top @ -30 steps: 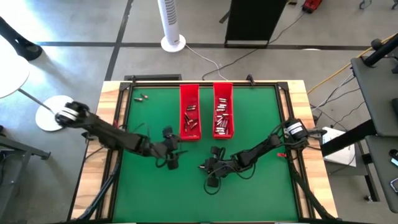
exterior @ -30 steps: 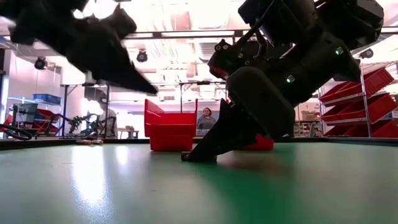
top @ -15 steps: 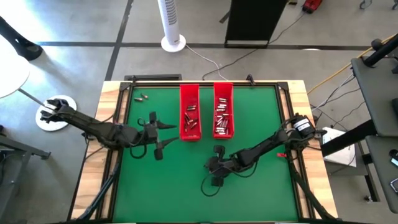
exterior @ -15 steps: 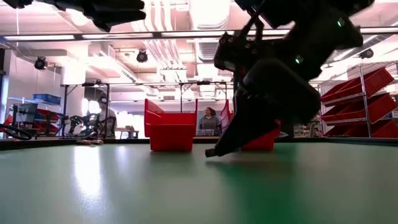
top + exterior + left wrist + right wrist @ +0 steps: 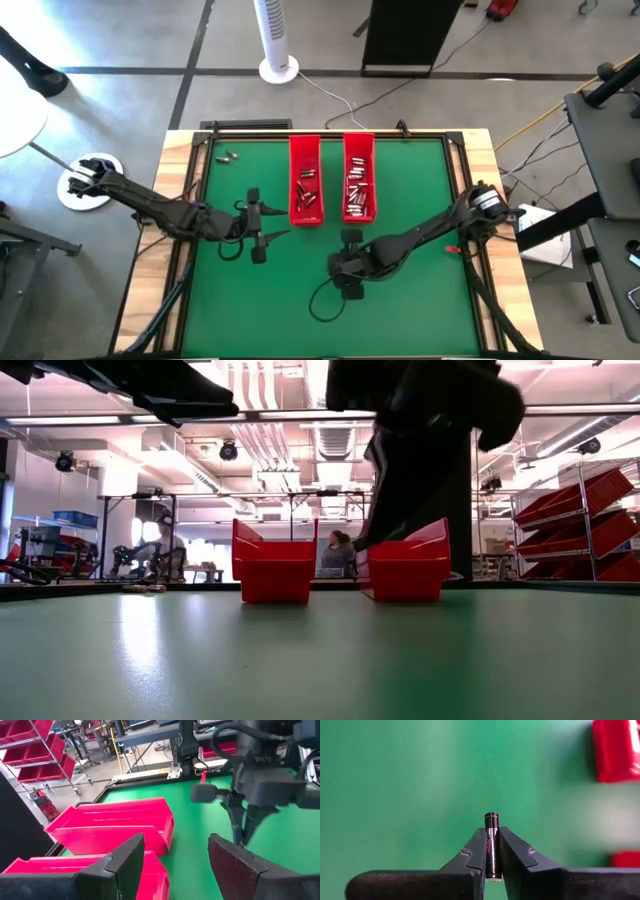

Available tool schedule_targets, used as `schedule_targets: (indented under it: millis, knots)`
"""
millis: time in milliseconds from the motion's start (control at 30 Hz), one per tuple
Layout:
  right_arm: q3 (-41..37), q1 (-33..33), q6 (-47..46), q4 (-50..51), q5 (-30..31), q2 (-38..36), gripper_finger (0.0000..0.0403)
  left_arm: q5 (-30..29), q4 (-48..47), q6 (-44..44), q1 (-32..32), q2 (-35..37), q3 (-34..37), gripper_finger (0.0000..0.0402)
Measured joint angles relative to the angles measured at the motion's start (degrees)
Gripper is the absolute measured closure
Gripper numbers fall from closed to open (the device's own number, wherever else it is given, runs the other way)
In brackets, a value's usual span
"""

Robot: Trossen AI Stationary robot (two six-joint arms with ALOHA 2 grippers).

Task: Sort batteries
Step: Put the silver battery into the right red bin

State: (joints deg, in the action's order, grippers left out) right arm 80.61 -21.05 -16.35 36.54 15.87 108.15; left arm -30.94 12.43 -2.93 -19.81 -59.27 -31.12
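1. High view: green table mat (image 5: 400, 300) fills frame centre; two long red trays side by side at upper centre, left tray (image 5: 305, 195) and right tray (image 5: 358, 190), both with small batteries inside; two loose batteries (image 5: 228, 156) on the mat at upper left; left gripper (image 5: 262, 226) centre-left, just left of the left tray, fingers spread; right gripper (image 5: 350, 240) below the right tray, centre of frame.
2. Low view: both red trays at mid-frame, left tray (image 5: 274, 570), right tray (image 5: 404, 568); dark arm links hang in from the top; person (image 5: 337, 555) seated far behind, between the trays.
3. Left wrist view: own fingers (image 5: 131, 860) wide apart, nothing between them; red trays (image 5: 117, 825) at left; right gripper (image 5: 243, 827) at upper right, pointing down at the mat.
4. Right wrist view: right gripper (image 5: 492, 851) clamped on a dark battery (image 5: 491, 837), cell standing out past the fingertips; green mat behind; red tray edges at right.
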Motion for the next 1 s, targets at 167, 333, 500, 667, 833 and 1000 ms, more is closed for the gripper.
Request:
schedule_targets:
  millis: [167,333,500,667,833,1000]
  knots:
    - [3.64,1.19,1.92,10.41,0.16,-2.05,0.0374,-0.04,-0.19,-1.11,0.00,0.64,-0.02,0.0203]
    - [4.08,3.70,2.81,16.99,1.24,-6.65,0.0374,-0.08,-0.51,-2.05,0.00,0.83,-0.02,0.0203]
    - [2.98,9.16,5.72,19.96,3.68,-9.34,0.0374,-0.09,-0.46,-1.99,0.00,0.85,-0.02,0.0202]
    - [2.49,14.97,11.95,19.92,3.35,-8.64,0.0374,-0.11,-0.48,-0.94,0.00,0.96,-0.02,0.0202]
    - [2.19,19.83,17.31,19.41,0.00,-6.23,0.0374,-0.22,-0.85,0.11,0.00,1.93,-0.62,0.0202]
    - [2.19,23.73,22.03,16.40,-3.47,-3.17,0.0374,-1.60,-1.00,0.34,0.00,2.73,-2.51,0.0202]
